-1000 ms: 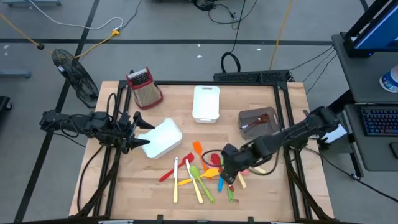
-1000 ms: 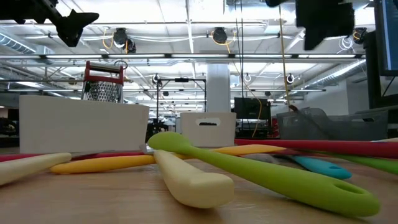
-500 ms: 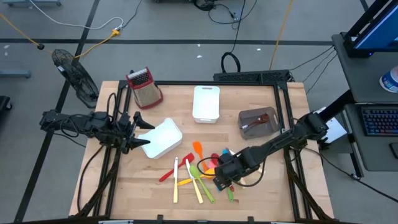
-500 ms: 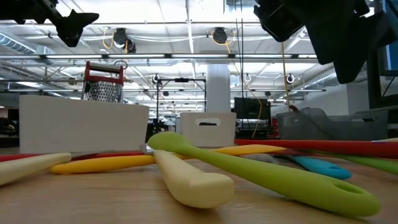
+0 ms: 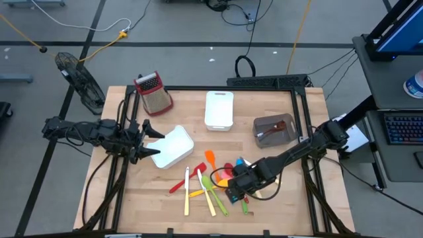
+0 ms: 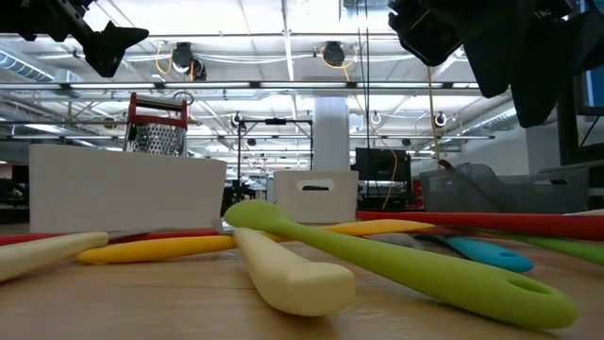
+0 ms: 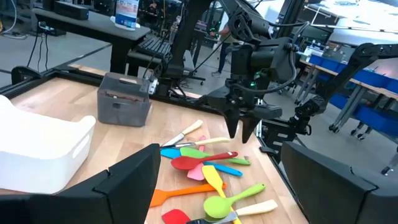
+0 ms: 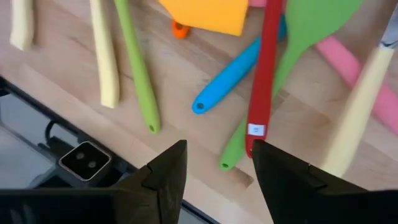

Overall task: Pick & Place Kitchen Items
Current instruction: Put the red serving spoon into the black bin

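The utensils (image 5: 213, 182) lie in a loose pile on the wood table near its near edge: red, orange, green, blue, pink, yellow and cream handles. My right gripper (image 5: 235, 190) hangs open just above the pile's right part, fingers pointing down. In the right wrist view its fingers (image 8: 217, 168) stand over the end of a green handle (image 8: 227, 162), beside a red handle (image 8: 263, 81) and a blue one (image 8: 231, 78). It touches nothing. My left gripper (image 5: 153, 142) waits open at the left side of a white bin (image 5: 173, 147). The left wrist view shows my right gripper (image 7: 242, 129) over the pile.
A box grater (image 5: 153, 92) stands at the far left corner. A second white bin (image 5: 219, 109) sits at the far middle, and a grey bin (image 5: 274, 129) with a brown utensil in it at the right. The table's near edge (image 8: 74, 124) runs close below the pile.
My right gripper has moved toward the table's near left, still above the utensils, and has come lower. The utensils have stayed where they were.
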`<action>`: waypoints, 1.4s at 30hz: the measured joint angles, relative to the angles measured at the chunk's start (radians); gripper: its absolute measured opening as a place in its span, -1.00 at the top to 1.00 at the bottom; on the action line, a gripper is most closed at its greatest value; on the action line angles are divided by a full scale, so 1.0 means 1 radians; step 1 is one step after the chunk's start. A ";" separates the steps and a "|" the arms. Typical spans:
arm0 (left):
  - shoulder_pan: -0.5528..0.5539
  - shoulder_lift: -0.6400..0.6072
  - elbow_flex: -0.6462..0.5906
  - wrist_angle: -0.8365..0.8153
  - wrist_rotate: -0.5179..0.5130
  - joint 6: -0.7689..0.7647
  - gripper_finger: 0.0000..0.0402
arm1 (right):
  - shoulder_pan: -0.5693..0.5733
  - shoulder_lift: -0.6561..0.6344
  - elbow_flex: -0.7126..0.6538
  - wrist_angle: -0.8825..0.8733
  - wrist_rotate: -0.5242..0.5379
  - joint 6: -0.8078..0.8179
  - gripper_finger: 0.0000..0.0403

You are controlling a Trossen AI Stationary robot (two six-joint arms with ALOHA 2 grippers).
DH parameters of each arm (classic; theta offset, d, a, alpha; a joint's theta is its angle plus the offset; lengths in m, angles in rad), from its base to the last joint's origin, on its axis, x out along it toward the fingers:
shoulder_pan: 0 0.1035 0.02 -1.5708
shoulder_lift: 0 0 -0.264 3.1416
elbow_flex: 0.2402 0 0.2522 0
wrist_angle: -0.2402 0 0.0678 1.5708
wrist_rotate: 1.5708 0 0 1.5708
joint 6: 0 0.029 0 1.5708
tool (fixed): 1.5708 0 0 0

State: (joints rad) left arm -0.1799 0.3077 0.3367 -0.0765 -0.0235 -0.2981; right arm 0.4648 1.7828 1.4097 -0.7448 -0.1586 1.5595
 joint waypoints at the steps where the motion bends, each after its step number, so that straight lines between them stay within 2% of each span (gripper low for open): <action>1: 0.000 0.000 0.000 0.000 0.000 -0.002 -0.69 | 0.000 0.000 0.000 0.011 0.000 -0.002 0.12; 17: 0.000 0.000 0.000 -0.001 0.000 0.002 -0.69 | -0.005 0.000 0.000 0.173 -0.005 -0.211 0.12; 20: 0.000 0.000 0.000 -0.001 0.000 0.002 -0.69 | -0.002 0.000 0.000 0.205 -0.041 -0.211 0.12; 29: 0.000 0.000 0.000 -0.002 -0.001 0.007 -0.69 | -0.001 0.000 -0.001 0.109 -0.047 -0.198 0.12; 42: 0.000 0.000 0.000 -0.003 -0.001 0.008 -0.69 | 0.002 0.000 -0.086 0.115 -0.052 -0.196 0.12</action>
State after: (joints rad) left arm -0.1799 0.3076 0.3367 -0.0795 -0.0246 -0.2902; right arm 0.4667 1.7828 1.3234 -0.6296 -0.2104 1.3631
